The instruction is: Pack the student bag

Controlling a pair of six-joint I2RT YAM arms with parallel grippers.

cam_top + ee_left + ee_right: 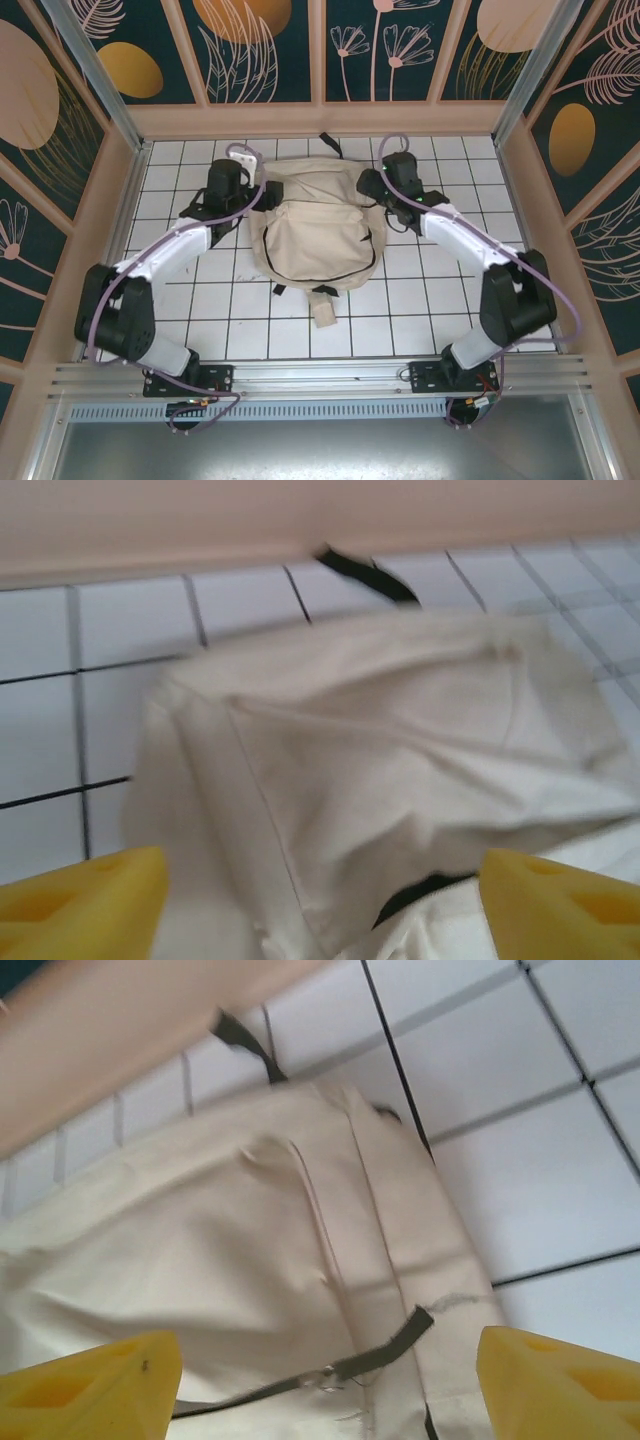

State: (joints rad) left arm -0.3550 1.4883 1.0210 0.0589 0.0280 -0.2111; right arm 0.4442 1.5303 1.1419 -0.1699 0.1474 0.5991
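Observation:
The student bag (pixel 315 228), a beige soft backpack with dark zipper lines, lies flat in the middle of the white tiled table (pixel 420 300), its black top loop (pixel 329 140) toward the back wall. My left gripper (pixel 262 192) hovers at the bag's upper left corner. It is open, yellow fingertips (pixel 85 900) spread wide over the beige fabric (pixel 380 770). My right gripper (pixel 368 184) is at the bag's upper right corner, also open, with its yellow fingertips (pixel 560 1385) wide apart above the bag (pixel 220 1260) and a dark zipper pull strap (pixel 385 1345).
A beige strap end (pixel 325 305) trails from the bag toward the near edge. Wooden walls (pixel 320 118) enclose the table at the back and on both sides. A small white bracket (pixel 240 155) sits on my left gripper near the back wall.

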